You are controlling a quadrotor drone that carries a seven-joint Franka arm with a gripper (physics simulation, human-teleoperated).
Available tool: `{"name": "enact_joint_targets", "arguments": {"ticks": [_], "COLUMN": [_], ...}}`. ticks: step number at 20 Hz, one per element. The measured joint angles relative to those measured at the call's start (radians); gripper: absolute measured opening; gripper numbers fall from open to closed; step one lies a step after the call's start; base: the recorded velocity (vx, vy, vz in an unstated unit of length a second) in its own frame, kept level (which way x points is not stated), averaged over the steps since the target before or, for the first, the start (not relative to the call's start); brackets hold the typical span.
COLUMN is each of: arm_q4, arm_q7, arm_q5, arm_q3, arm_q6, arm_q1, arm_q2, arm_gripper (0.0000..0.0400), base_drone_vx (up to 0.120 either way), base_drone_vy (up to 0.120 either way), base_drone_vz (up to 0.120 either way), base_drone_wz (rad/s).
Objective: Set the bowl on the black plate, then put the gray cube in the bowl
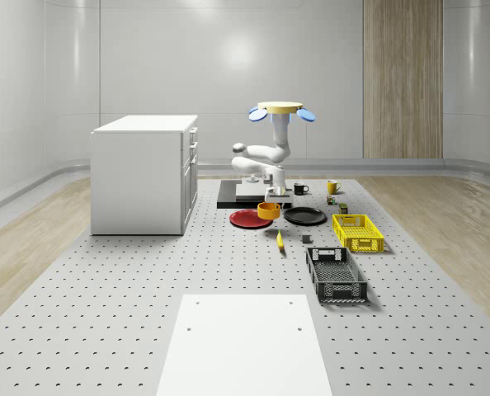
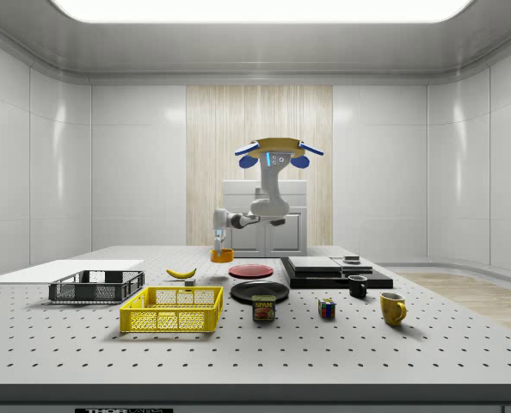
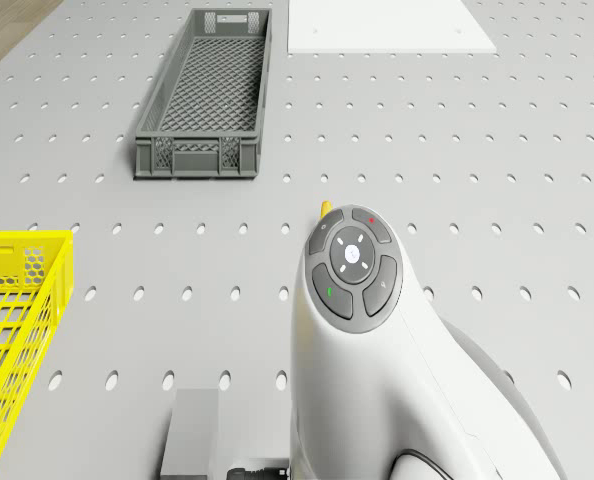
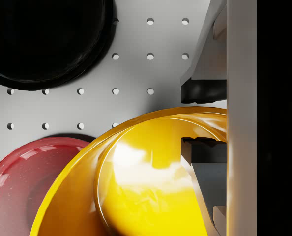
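Bowl (image 1: 269, 210), orange-yellow, sits between the red plate (image 1: 250, 219) and the black plate (image 1: 304, 216), looking slightly raised off the table in the whole-scene view, partly over the red plate's edge. In the wrist view the bowl (image 4: 136, 182) is right under the camera, its rim passing between the two finger pads (image 4: 202, 91), one outside the wall and one inside, so the gripper (image 4: 203, 120) is pinched narrow on the rim. Rim grip makes sense: the bowl is too wide to span. Black plate (image 4: 47, 44) lies near but apart from the bowl, red plate (image 4: 33, 172) partly beneath it.

Drone (image 1: 281, 110) hovers above the far part of the table, over the dark slab (image 1: 228, 196), arm reaching down and forward to the bowl. Side view agrees: drone (image 2: 278, 151) aloft, gripper (image 2: 218, 247) at the bowl (image 2: 222, 255).

Judgement: first step in hand, bowl gripped and not yet on the black plate; the carry across is short. Gray cube (image 3: 189, 430) sits on the table near the arm's base in the drone view, untouched, for afterwards. Risk: one-sided rim hold may let the bowl tilt or slip
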Motion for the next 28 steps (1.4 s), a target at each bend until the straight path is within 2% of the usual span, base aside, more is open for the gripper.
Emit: {"name": "enact_joint_targets", "arguments": {"ticks": [28], "arm_q4": [0.001], "arm_q7": [0.002], "arm_q5": [0.004], "arm_q3": [0.001], "arm_q6": [0.009], "arm_q1": [-0.003], "arm_q2": [-0.010], "arm_gripper": [0.0100], "base_drone_vx": [-0.120], "base_drone_vy": [0.120], "base_drone_vz": [0.000], "base_drone_wz": [0.000]}}
